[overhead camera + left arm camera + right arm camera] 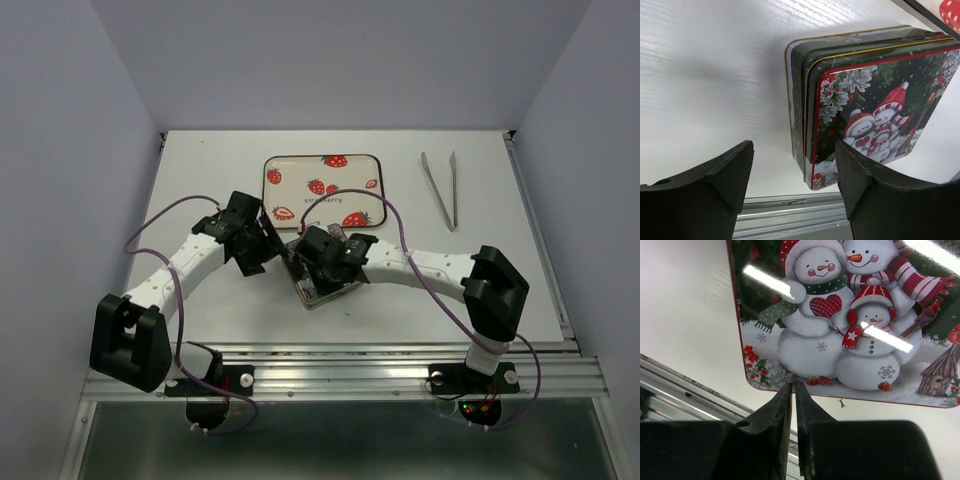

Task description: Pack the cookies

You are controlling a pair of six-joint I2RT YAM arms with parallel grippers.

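No cookies show in any view. A tin point(312, 292) with a snowman lid point(840, 315) lies on the white table between my two arms, the lid resting on it. My left gripper point(794, 150) is open, its fingers set wide on either side of the tin's point(875, 100) near corner; I cannot tell if they touch it. My right gripper point(793, 385) is shut with nothing between its fingers, the tips just over the lid's near edge. In the top view both grippers point(268, 250) point(322, 262) crowd over the tin and hide most of it.
A strawberry-printed tray point(300, 165) sits at the back centre of the table. Metal tweezers point(440, 190) lie at the back right. The aluminium rail point(790, 215) of the table's near edge runs just below the tin.
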